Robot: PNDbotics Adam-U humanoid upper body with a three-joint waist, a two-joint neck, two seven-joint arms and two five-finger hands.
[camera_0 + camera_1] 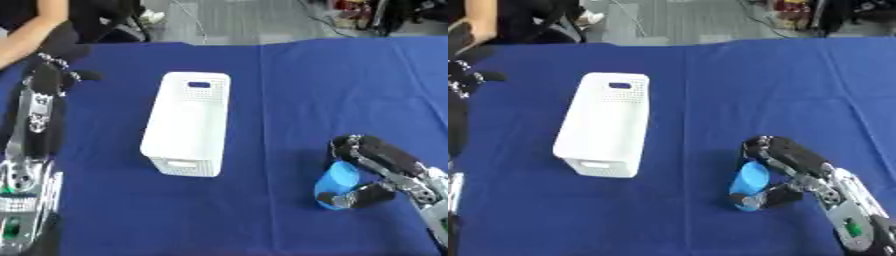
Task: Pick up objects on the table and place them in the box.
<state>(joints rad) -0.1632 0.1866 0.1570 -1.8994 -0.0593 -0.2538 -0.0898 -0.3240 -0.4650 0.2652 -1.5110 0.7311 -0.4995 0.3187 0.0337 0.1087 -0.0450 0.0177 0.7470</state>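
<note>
The right hand (378, 170) curls fingers and thumb around a light-blue rounded plastic object (336, 186) low on the blue tablecloth (289, 80), evidently to lift it. The white perforated plastic box (186, 122) waits well apart to its left; the left hand (54, 67) rests far off, its fingers indistinct.

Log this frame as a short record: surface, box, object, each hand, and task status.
surface: table under a blue cloth
box: white box, long, lying left of centre, apart from both hands
object: blue object, right of the box, on the cloth
right hand: right hand, fingers and thumb curled round the blue object
left hand: left hand at the far left edge, touching nothing; fingers unclear
status: blue object grasped, not yet in the box
</note>
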